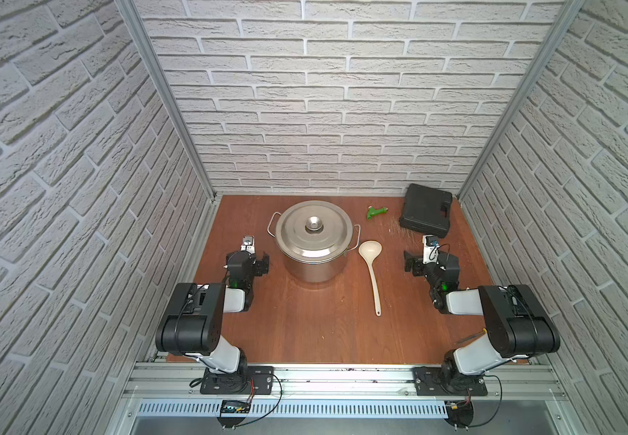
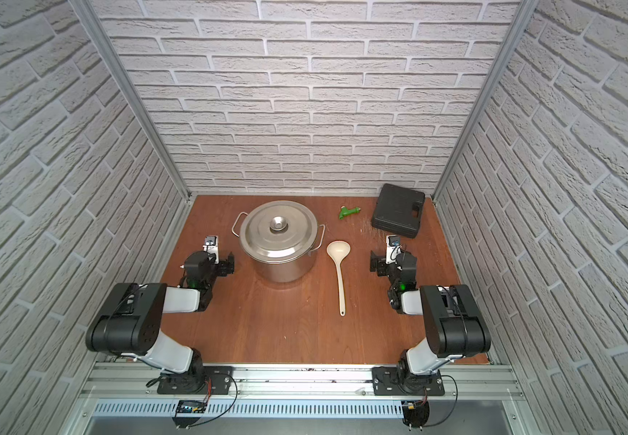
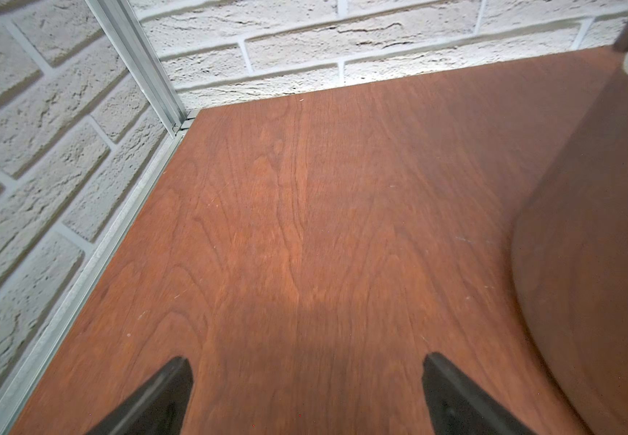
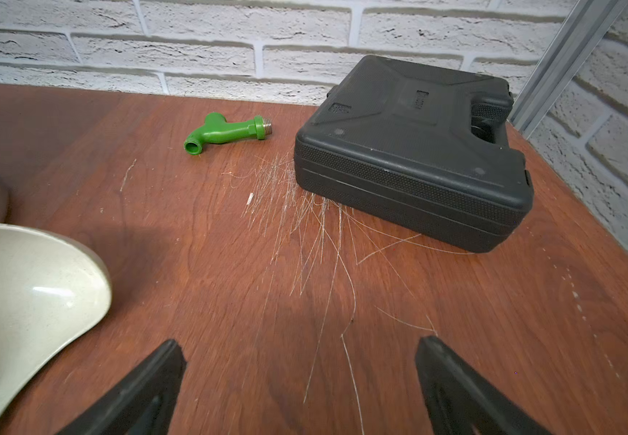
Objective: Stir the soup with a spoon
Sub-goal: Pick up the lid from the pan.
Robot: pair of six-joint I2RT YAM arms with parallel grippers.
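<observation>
Spoon (image 1: 371, 275) is being left flat on the surface (image 1: 304, 331), just beside the pot (image 1: 314, 263), untouched. Pot is being covered by its lid (image 1: 314, 229). Left hand (image 1: 264, 264) and right hand (image 1: 409, 263) are being held spread and empty. Nothing looks done yet: lid-off, pickup and stirring are all pending.
</observation>
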